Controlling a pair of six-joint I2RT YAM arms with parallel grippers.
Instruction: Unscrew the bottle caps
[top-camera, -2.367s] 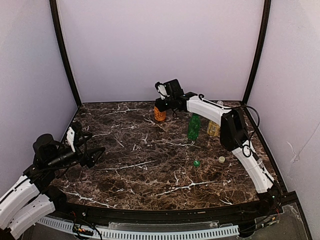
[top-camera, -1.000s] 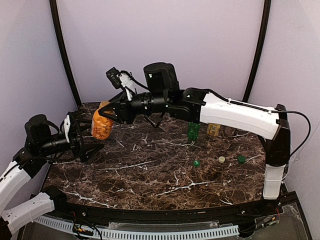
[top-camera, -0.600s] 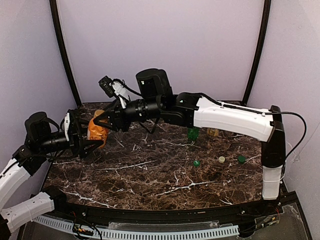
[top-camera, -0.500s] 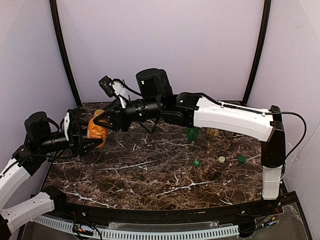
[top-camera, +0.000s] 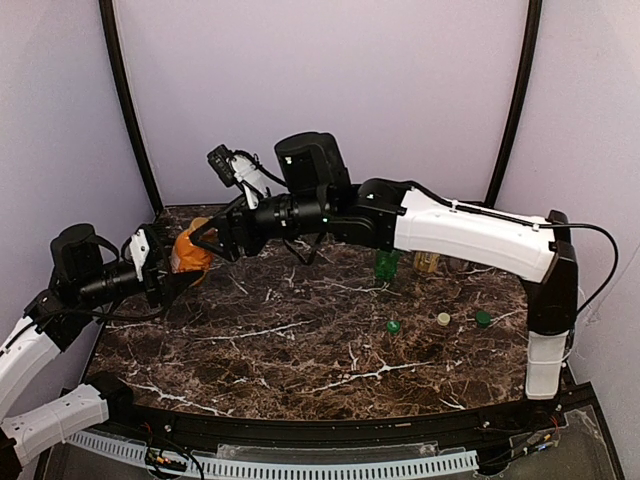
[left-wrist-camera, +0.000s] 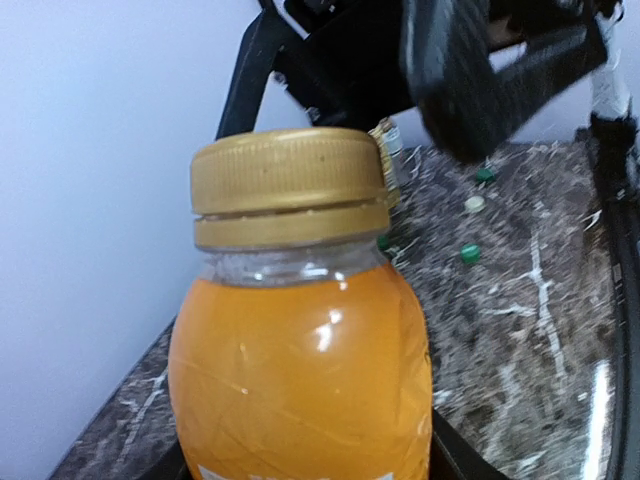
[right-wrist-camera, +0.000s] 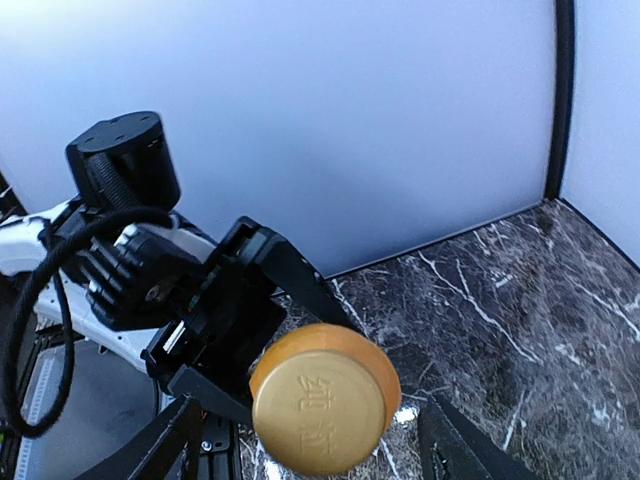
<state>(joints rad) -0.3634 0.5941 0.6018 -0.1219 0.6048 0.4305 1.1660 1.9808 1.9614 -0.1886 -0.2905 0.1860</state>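
Far-left, above the marble table (top-camera: 300, 350): my left gripper (top-camera: 174, 272) is clamped on the lower body of the orange bottle (top-camera: 187, 250), holding it up off the surface. The cap end points toward my right gripper (top-camera: 204, 243).

The gold cap (left-wrist-camera: 290, 185) sits on the neck, with its ring below it. The liquid level is just under the neck.

My right gripper faces the cap end-on. Its fingers (right-wrist-camera: 150, 452) are spread to either side of the cap and stand apart from it.

The green bottle (top-camera: 386, 266) and yellow bottle (top-camera: 427, 262) stand upright near the back right, close together. In front of them, three loose caps lie on the marble in a rough row: small green cap (top-camera: 393, 326), pale cap (top-camera: 443, 319), larger green cap (top-camera: 483, 318).
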